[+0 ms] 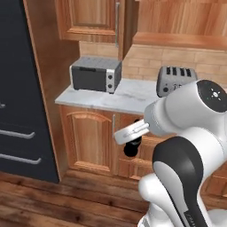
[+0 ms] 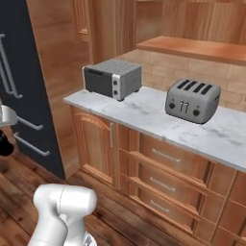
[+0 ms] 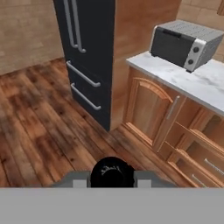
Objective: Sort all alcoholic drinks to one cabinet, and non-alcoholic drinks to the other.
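Note:
My gripper (image 3: 112,177) is shut on a small black cola-shaped bottle (image 3: 111,171), one of the non-alcoholic drinks, seen from above between the finger tips. In the left base view the gripper (image 1: 132,140) holds the bottle (image 1: 131,148) low, in front of the base cupboards under the counter. The same bottle (image 2: 5,145) shows at the far left edge of the right base view. A reddish-brown wall cabinet (image 1: 88,17) with a grey bar handle hangs shut above the counter. Right of it another cabinet stands open, showing its wooden shelf (image 1: 177,40) (image 2: 192,48).
A marble counter (image 1: 128,99) carries a grey toaster oven (image 1: 95,73) and a silver toaster (image 1: 174,80). A black fridge (image 1: 17,102) stands to the left. Base cupboard doors and drawers (image 2: 163,168) lie under the counter, over wooden floor (image 3: 48,127).

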